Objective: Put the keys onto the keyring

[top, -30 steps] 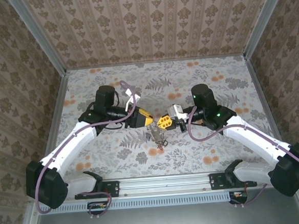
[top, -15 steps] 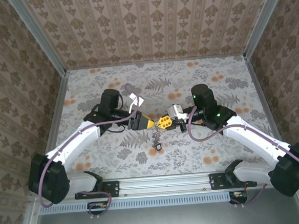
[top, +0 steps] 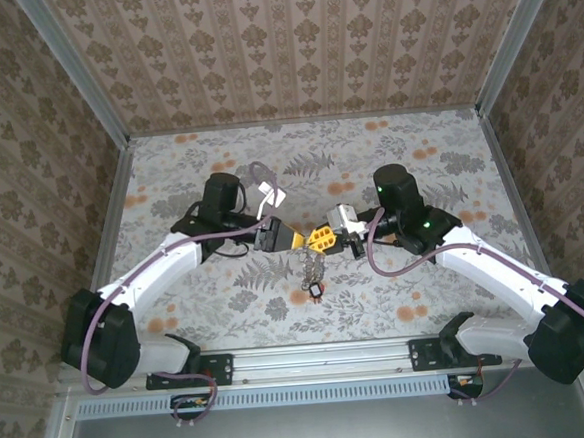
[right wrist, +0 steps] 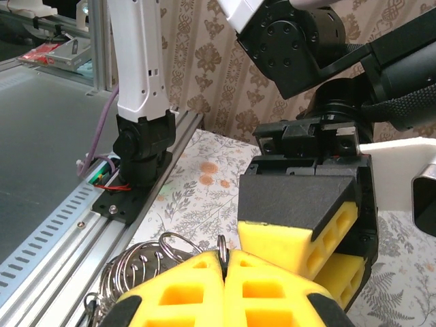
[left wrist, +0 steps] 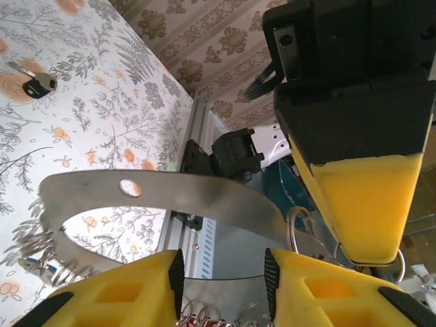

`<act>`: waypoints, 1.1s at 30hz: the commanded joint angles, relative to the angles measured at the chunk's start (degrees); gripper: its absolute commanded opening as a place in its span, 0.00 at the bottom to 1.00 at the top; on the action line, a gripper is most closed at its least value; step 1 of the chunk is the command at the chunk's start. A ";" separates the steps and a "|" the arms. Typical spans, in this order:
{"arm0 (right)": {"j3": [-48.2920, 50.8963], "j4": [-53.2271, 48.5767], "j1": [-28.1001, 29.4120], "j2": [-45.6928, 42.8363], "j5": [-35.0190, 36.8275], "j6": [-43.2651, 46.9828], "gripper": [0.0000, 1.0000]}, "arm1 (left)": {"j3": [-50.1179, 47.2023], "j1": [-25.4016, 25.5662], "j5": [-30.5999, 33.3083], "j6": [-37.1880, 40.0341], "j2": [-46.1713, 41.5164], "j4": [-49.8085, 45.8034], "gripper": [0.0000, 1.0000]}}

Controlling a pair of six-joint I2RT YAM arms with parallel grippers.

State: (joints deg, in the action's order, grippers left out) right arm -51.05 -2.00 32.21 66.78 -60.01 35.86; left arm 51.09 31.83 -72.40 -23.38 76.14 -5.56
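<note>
- Now the right gripper point(right wrist: 225, 264) has its fingers pressed together, pinching the keyring point(left wrist: 204, 199) above the worktop point(top: 397, 292).
- Left gripper point(left wrist: 221, 276) faces it closely, fingers spread.
- Keys point(top: 315, 290) dangle beneath the keyring; one black-headed key point(left wrist: 32, 83) lies apart on the worktop.

Table point(top: 437, 139) white with grey fern and orange blossom print; walls point(top: 299, 38) beige damask stripe; left gripper point(top: 296, 241) and right gripper point(top: 319, 240) yellow on black; keyring point(left wrist: 204, 197) steel-grey; loose key point(left wrist: 30, 84) black-headed.

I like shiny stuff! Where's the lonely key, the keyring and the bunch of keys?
lonely key point(left wrist: 33, 83), left wrist view, its middle.
keyring point(left wrist: 204, 201), left wrist view, its curved metal band.
bunch of keys point(top: 312, 276), top view, middle of the cluster.
</note>
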 commanded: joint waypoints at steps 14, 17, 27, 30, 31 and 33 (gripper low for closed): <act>-1.51 0.84 0.14 -0.65 -0.37 1.40 0.00 | 1.47 -4.01 -1.92 -1.93 -3.01 -3.98 0.52; -1.69 0.96 0.16 -0.51 -0.24 1.41 0.00 | 2.06 -2.75 -0.74 -3.99 -2.93 -3.25 0.55; -1.47 -0.25 0.14 -0.16 0.51 2.55 0.00 | 3.31 -1.31 1.28 -8.40 -2.25 -1.64 0.55; -1.51 -0.46 0.14 -0.15 1.00 2.77 0.00 | 3.16 -0.09 1.50 -10.18 -1.62 0.10 0.44; -1.47 -0.67 0.14 -0.13 1.25 2.85 0.00 | 3.30 0.19 1.77 -10.28 -1.69 0.20 0.43; -1.59 -1.16 0.14 -0.08 2.02 3.32 0.00 | 3.76 0.04 2.64 -9.67 -2.00 -0.86 0.45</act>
State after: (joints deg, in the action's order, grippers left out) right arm -51.05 -2.35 32.21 66.81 -58.50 37.41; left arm 52.93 31.70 -70.61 -31.83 74.41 -7.22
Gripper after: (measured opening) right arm 0.067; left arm 0.440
